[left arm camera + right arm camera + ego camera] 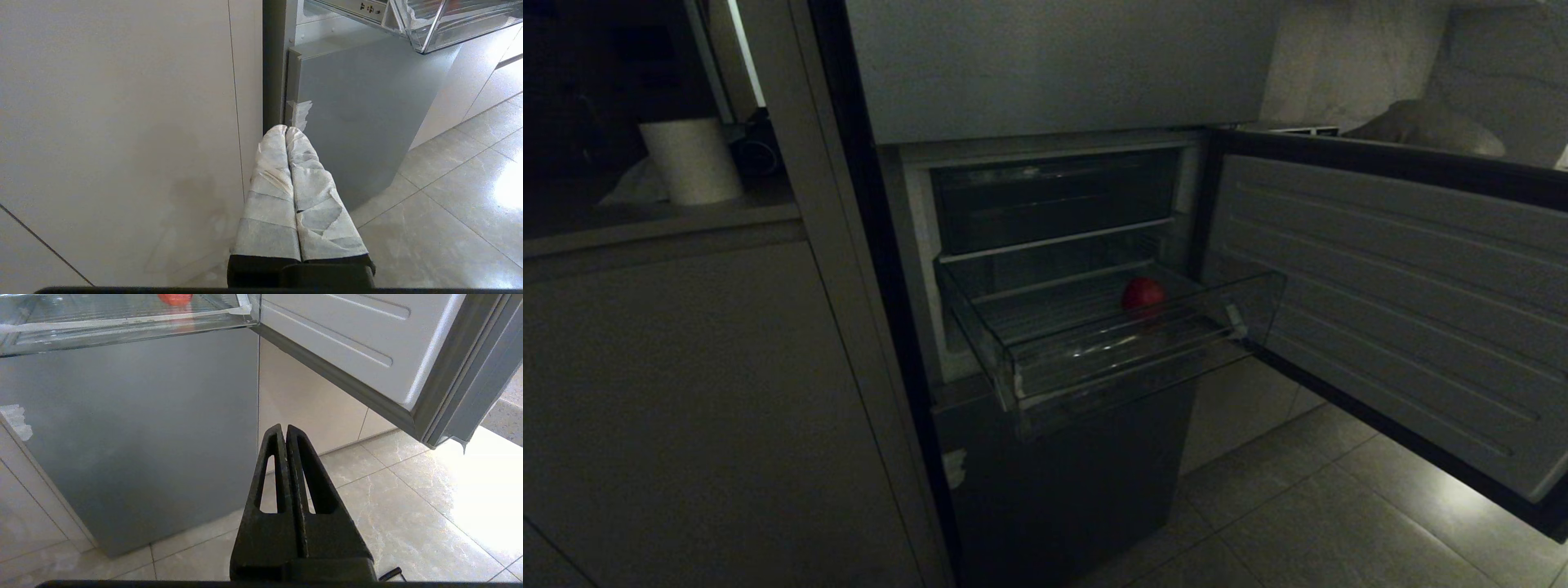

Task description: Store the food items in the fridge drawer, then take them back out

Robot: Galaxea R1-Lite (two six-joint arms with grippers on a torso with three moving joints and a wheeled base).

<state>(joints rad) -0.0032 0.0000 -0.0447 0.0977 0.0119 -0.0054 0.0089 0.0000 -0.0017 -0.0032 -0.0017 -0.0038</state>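
The clear fridge drawer [1143, 359] stands pulled out of the open fridge. One round red food item [1143, 292] rests on its ribbed floor toward the right; its lower edge shows in the right wrist view as the food item [175, 298] inside the drawer [122, 324]. Neither arm is in the head view. My left gripper [286, 130], wrapped in white tape, is shut and empty, low beside the fridge's lower front. My right gripper [284, 428], black, is shut and empty, hanging below the drawer and above the floor tiles.
The fridge door [1388, 302] swings open to the right, its lower corner [433, 437] above the tiled floor. A darker bin [1054, 200] sits above the drawer. A beige cabinet panel [686, 392] flanks the fridge's left, with a paper roll [693, 159] on the counter.
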